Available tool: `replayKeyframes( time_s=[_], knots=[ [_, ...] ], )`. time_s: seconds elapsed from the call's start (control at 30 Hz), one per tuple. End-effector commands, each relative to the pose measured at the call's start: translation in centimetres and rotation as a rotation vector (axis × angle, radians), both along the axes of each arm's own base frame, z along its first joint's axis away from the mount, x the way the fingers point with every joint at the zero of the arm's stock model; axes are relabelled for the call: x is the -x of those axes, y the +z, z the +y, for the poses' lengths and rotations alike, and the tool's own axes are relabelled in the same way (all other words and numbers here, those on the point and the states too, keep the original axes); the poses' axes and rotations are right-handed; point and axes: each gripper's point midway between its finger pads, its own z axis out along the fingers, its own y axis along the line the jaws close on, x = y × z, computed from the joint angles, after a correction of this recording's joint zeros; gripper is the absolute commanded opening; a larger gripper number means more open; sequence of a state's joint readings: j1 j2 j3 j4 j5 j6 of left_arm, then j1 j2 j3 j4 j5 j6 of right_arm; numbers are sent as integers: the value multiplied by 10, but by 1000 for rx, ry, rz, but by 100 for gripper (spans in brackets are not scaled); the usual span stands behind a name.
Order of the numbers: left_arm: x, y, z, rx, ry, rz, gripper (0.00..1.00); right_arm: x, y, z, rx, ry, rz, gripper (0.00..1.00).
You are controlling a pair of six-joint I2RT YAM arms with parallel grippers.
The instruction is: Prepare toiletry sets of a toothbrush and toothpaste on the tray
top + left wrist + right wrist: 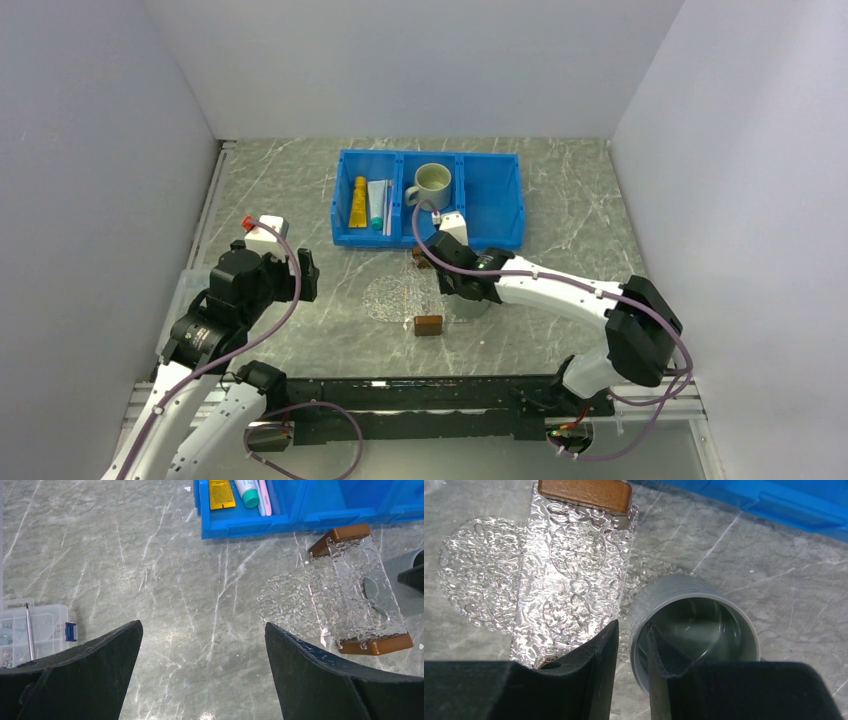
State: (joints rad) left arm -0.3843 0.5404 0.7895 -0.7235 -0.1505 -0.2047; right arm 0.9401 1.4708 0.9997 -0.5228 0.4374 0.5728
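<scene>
Top view, blue bin (490, 200): we see three compartments in a row at the far side of the table; a mug (432, 183) stands in the middle one.
Top view, toothpaste: the yellow toothpaste tube (358, 202) and the white toothpaste tube (377, 203) lie side by side in the left compartment. Their long axes run away from the arms, with the yellow cap far and the teal cap near.
Top view, toothbrush (387, 208): it lies just right of the white toothpaste tube and parallel to it; we cannot tell the bristle end.
Top view, tray (425, 290): it sits on the table nearer the arms than the bin, apart from tubes and brush. Its long axis runs near to far, with a brown handle (429, 325) at each end.
Top view, right gripper (467, 298): it is down at a grey cup (470, 310) just right of the tray; the jaws are hidden here.
Left wrist view, left gripper (202, 627): the jaws are spread wide over the table and hold nothing.
Left wrist view, extras: we see a clear parts box (35, 627) at the left edge and the toothbrush's pink colour. A round clear disc (285, 600) lies against the tray's left side.
Right wrist view, right gripper: the jaws stand slightly apart, astride the cup's near wall, with one finger outside and one inside. A sliver of gap shows at the outer finger, so we read no clamp.
Right wrist view, grey cup: it is upright, mouth up, just beside the tray's long edge.
</scene>
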Motion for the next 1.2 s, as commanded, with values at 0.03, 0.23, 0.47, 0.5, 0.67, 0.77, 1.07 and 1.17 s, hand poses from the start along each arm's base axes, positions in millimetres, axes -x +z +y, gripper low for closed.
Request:
replayKeyframes(
  time_s=[0.03, 0.23, 0.47, 0.5, 0.67, 0.77, 1.07, 1.17],
  knots=[
    [-2, 7, -2, 21, 0, -19, 99, -5, 36, 3, -53, -22, -66, 30],
    [-2, 6, -2, 21, -4, -17, 99, 1, 44, -19, 9, -41, -69, 31],
    [-2, 7, -3, 24, -5, -19, 99, 5, 46, -46, 28, -81, -61, 32],
    [-2, 7, -3, 24, -5, -20, 99, 5, 46, -50, 30, -88, -56, 33],
    [-2, 7, -3, 23, -6, -19, 99, 1, 43, -63, 33, -104, -40, 36],
    [-2, 6, -3, 24, -7, -16, 99, -2, 36, -67, 22, -96, -5, 37],
    [-3, 4, -4, 19, -8, -6, 99, -11, 20, -75, 8, -102, 36, 38],
    [-3, 4, -4, 19, -8, -6, 100, -13, 13, -75, 13, -103, 49, 38]
  ],
)
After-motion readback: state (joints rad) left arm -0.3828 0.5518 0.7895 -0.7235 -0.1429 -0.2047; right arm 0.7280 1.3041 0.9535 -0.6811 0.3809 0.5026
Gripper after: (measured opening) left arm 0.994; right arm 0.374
